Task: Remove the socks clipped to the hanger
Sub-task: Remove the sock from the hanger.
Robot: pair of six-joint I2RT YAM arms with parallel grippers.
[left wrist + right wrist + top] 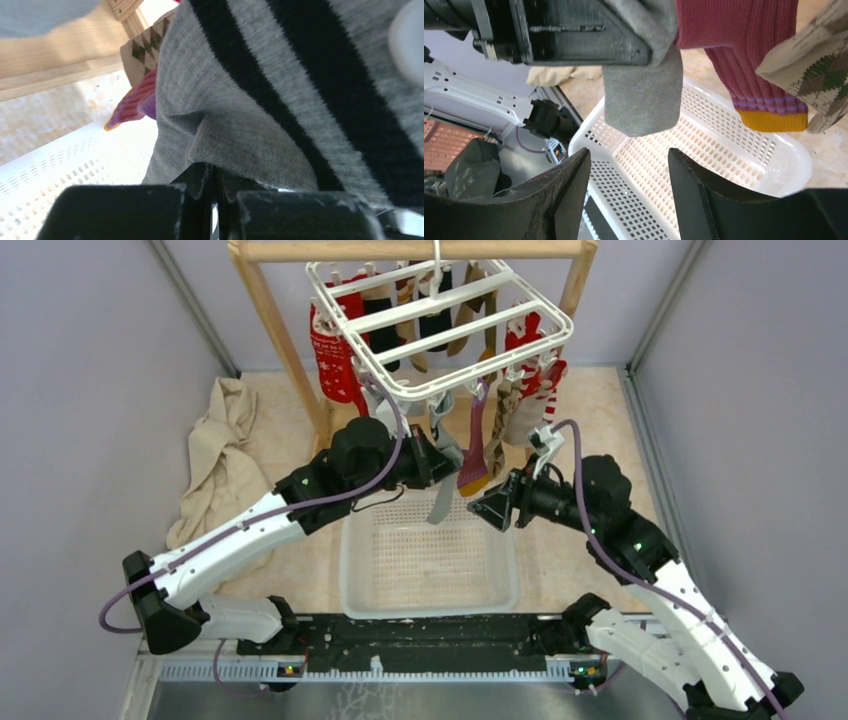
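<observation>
Top view: the hanger (415, 395), with socks (335, 360) clipped beneath, is hung at the far side. Left wrist view: the left gripper (212, 210) is clamped on a grey sock (240, 125). Right wrist view: the right gripper (629, 190) is spread apart, the basket (724, 145) seen beyond it.

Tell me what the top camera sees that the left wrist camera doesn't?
Only the top camera shows the whole hanger, the red socks, the beige cloth and the right arm. Only the left wrist camera shows black stripes up close on the grey sock, pinched between the left fingers. Both show the grey sock, the magenta sock and the white basket.
</observation>
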